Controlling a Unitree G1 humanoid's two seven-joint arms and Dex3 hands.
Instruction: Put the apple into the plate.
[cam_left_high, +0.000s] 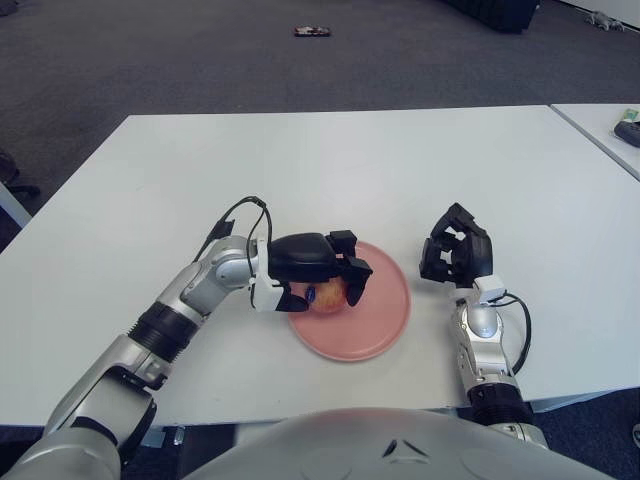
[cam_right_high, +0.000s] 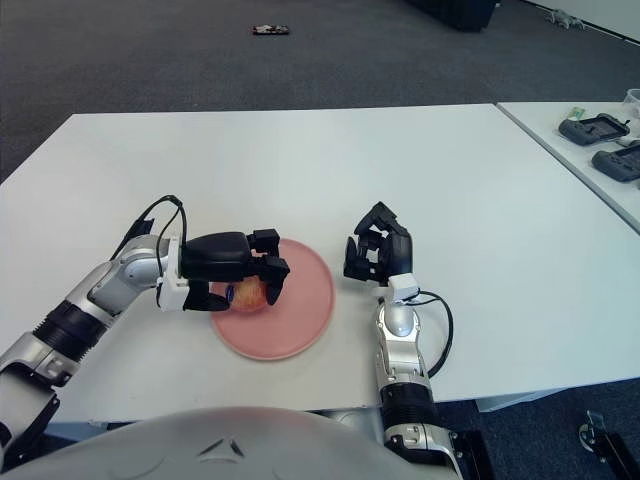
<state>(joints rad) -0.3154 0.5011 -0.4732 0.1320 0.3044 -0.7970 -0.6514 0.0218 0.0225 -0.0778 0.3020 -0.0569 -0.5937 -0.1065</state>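
Placement is at its final stage, judging by position: the left hand (cam_left_high: 315, 270) sits over the left part of the pink plate (cam_left_high: 385, 318), its fingers wrapped around the apple (cam_left_high: 327, 295). The apple is low inside the plate's rim, on the left side of the plate. Whether its underside already touches the plate surface cannot be determined, because the fingers and palm cover most of the fruit. The palm sits beside the apple, on its far side, and the fingers reach sideways around it, a hold that suits lowering from above and lets the fingers spread outward for release without pushing the fruit sideways. The left forearm comes in low from the left, so the hand stays near the far-left rim instead of crossing the plate.

The right hand (cam_left_high: 455, 248) stands upright just beside the plate's right edge, fingers curled inward and holding nothing. It is clear of the plate and takes no part in the placement.

View differences: the right eye view shows more of the second table (cam_right_high: 580, 120) at the far right, with dark devices (cam_right_high: 598, 128) lying on it. The left eye view shows only one corner of that table. Both views show a small dark object (cam_left_high: 312, 31) on the floor beyond the white table (cam_left_high: 330, 160).
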